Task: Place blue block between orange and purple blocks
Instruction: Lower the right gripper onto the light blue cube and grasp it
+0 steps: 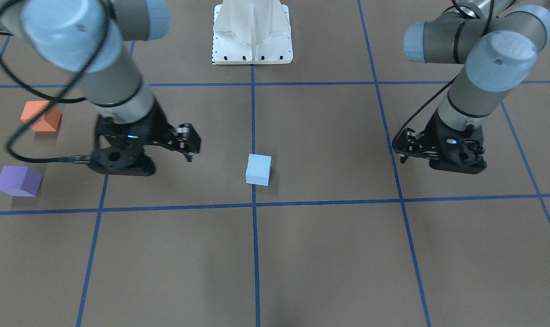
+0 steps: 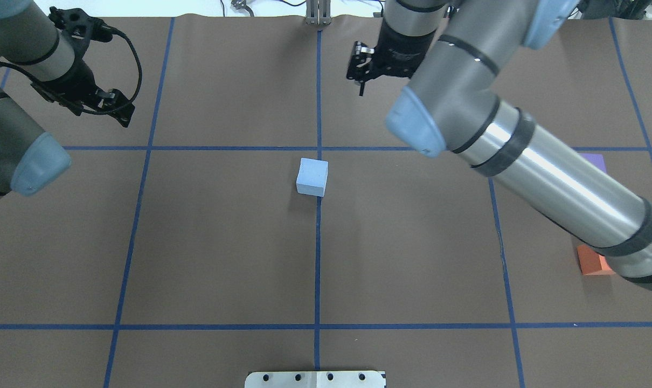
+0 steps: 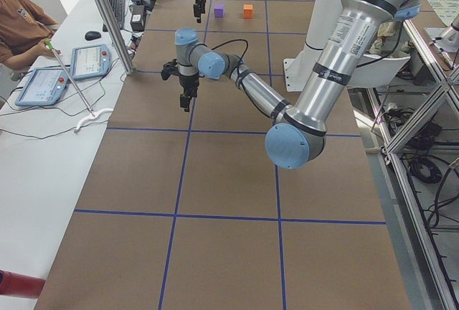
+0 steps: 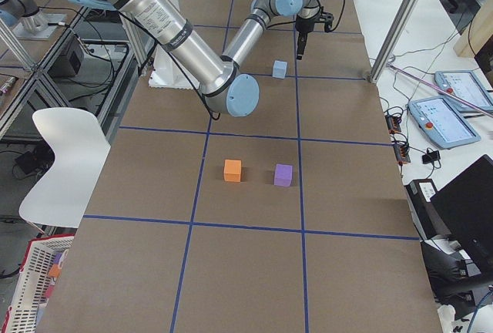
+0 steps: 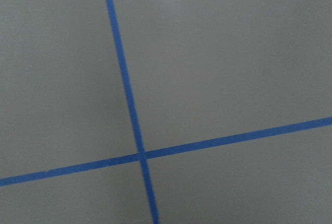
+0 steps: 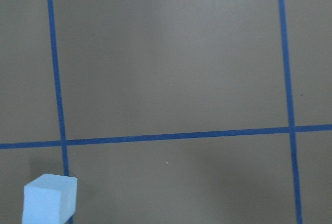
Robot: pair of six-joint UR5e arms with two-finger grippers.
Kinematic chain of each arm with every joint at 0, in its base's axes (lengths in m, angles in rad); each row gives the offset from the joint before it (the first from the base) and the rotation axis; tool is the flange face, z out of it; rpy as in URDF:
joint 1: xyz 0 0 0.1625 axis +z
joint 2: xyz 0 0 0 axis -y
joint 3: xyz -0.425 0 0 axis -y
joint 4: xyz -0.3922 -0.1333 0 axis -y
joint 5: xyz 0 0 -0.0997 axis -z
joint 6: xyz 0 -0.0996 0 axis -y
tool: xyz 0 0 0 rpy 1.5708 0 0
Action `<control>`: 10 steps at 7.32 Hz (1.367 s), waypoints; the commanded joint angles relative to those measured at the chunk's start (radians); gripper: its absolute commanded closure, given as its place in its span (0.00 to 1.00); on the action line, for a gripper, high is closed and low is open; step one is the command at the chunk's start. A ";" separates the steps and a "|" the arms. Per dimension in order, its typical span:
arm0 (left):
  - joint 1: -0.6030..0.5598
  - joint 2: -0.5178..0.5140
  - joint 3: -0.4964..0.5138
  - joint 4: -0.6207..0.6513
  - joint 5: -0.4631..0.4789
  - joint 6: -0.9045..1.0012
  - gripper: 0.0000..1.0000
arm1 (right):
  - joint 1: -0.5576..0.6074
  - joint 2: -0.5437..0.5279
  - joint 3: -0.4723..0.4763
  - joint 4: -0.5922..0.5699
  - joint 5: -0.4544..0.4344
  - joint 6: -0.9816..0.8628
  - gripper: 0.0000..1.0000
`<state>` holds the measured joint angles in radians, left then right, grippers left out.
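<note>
on brown table [image 1: 329,263], blue tape grid [image 1: 255,245], blue block [image 1: 258,169] mid-line

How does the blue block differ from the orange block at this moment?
The blue block is pale blue; the orange block is orange. The blue block sits on the centre tape line, alone mid-table; the orange block lies inside a grid square with the purple block close beside it, apart. Both are cubes resting on the table, ungripped.
</note>
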<state>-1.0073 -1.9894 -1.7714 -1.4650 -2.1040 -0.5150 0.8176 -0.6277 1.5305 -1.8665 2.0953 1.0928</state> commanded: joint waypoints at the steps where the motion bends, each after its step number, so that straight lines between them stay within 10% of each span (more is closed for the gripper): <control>1: -0.034 0.030 -0.003 0.000 -0.005 0.038 0.00 | -0.128 0.136 -0.258 0.183 -0.101 0.174 0.01; 10: -0.031 0.031 0.003 -0.001 -0.005 0.035 0.00 | -0.247 0.115 -0.398 0.263 -0.193 0.116 0.01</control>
<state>-1.0392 -1.9577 -1.7693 -1.4659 -2.1092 -0.4790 0.5783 -0.5004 1.1381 -1.6133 1.9088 1.2130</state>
